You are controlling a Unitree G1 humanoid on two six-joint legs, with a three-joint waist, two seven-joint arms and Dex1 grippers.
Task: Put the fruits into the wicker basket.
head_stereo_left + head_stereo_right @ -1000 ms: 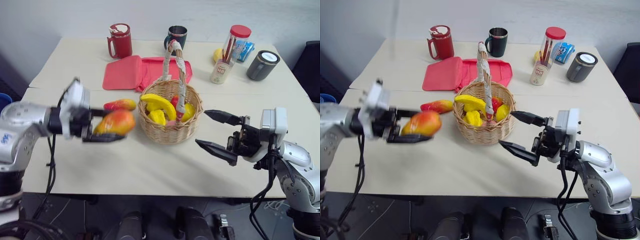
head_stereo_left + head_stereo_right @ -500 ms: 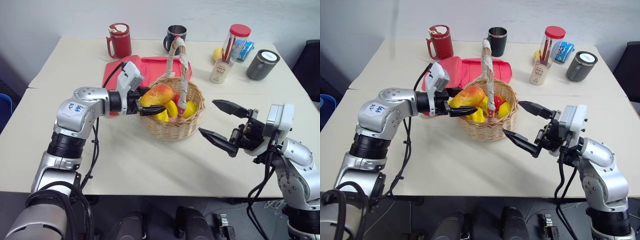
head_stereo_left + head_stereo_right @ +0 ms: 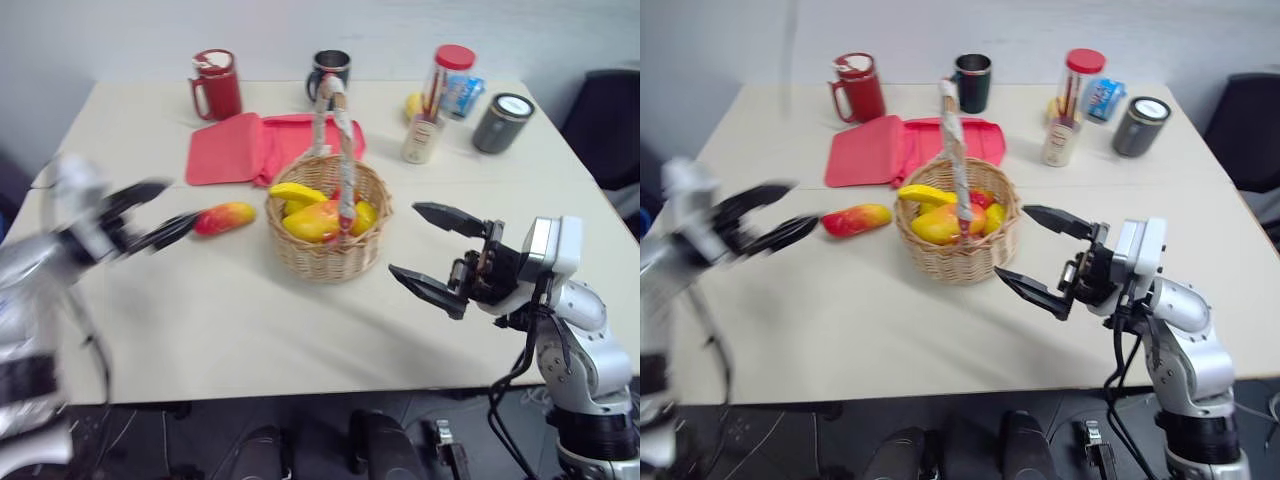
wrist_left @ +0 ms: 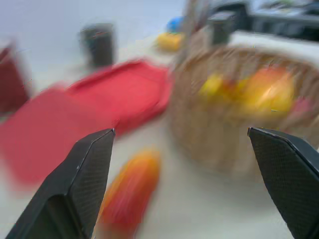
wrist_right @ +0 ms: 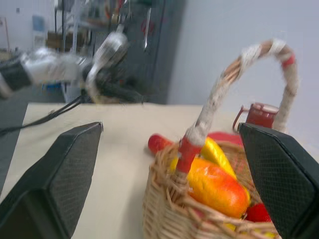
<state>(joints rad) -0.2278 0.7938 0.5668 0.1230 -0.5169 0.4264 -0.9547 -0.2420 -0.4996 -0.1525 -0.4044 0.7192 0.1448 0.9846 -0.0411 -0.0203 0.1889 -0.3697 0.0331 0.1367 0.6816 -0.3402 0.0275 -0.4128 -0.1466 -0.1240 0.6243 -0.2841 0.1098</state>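
The wicker basket (image 3: pixel 305 262) stands mid-table with its cloth-wrapped handle (image 3: pixel 340 110) upright. Inside lie a yellow banana (image 3: pixel 298 191) and a plump orange-red mango (image 3: pixel 315 222). A slimmer red-and-yellow mango (image 3: pixel 224 217) lies on the table just left of the basket. My left gripper (image 3: pixel 162 210) is blurred, open and empty, left of that slim mango and pointing toward it. In the left wrist view the slim mango (image 4: pixel 130 191) lies between the spread fingers (image 4: pixel 82 194), short of the basket (image 4: pixel 214 134). My right gripper (image 3: pixel 404 240) hovers open and empty right of the basket.
Behind the basket lies a flat red pouch (image 3: pixel 250 147). Along the far edge stand a red mug (image 3: pixel 216 84), a dark mug (image 3: pixel 330 72), a clear jar with a red lid (image 3: pixel 435 95) and a grey can (image 3: pixel 498 122).
My left gripper carried the plump mango over the basket, let it go inside, and has swung back left, open. The right arm has stayed put. The camera has shifted.
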